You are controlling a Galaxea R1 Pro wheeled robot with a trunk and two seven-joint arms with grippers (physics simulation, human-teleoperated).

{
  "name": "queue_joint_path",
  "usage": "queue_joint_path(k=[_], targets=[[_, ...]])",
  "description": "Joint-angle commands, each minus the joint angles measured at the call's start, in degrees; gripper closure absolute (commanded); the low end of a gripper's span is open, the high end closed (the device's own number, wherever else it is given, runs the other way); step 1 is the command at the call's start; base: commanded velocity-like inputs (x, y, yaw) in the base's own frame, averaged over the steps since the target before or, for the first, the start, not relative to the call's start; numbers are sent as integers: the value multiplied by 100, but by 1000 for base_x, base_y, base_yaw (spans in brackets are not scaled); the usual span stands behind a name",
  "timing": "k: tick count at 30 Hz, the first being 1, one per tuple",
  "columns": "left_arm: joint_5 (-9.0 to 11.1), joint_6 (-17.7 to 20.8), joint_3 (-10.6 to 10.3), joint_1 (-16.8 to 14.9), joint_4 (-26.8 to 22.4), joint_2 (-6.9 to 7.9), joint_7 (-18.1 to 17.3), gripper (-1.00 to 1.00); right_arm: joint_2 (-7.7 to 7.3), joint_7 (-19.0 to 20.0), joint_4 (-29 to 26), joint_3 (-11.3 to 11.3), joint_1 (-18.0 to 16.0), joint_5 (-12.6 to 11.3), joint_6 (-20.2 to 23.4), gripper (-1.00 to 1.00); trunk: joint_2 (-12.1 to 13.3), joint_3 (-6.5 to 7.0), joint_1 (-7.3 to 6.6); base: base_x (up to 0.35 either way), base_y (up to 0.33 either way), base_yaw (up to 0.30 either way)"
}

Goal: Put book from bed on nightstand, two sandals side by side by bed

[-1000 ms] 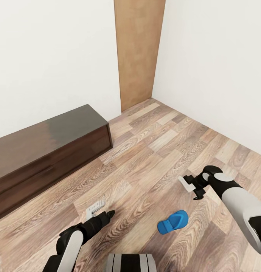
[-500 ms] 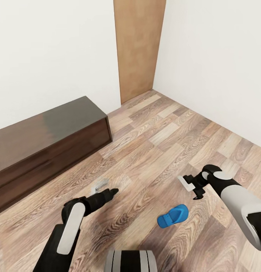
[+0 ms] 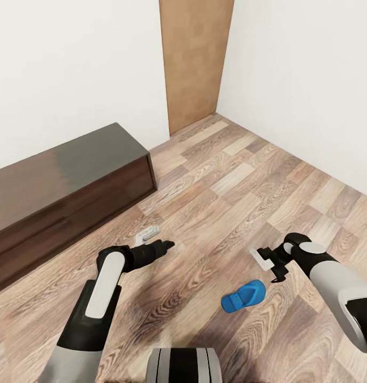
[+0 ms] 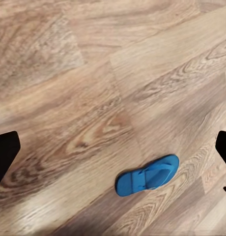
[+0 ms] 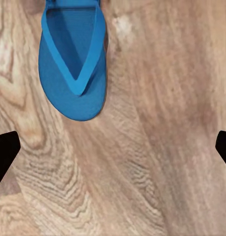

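Left gripper: raised and advanced since the earlier frame, jaws apart, empty. Right gripper: unmoved, jaws apart, empty, just above one blue sandal lying flat on the wood-plank floor. Long dark cabinet by the wall.

Bright, even, diffuse light, no clear source; soft dim shadows on wood floor under both arms. Faint sheen atop dark cabinet, no hard glare. Head view sharp w/ slight edge stretch; 2 wrist views softer, grain a bit smeared
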Motion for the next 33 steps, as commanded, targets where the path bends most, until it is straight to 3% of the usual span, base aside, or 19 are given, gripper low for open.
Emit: queue_joint_path(k=[1,9,33], targets=[[86,14,-31,-38,-6,-3,95,-100,0,4,-7,11,-3,16,-19,-100,-3,-27,1,0,0,0],[249,27,-136,-205,1,-2,203,-100,1,4,-5,10,-65,16,-17,-100,-14,-204,22,0,0,0],[273,29,-154,-241,9,-2,222,-100,-15,4,-9,2,-387,6,-25,-100,-46,-736,84,0,0,0]])
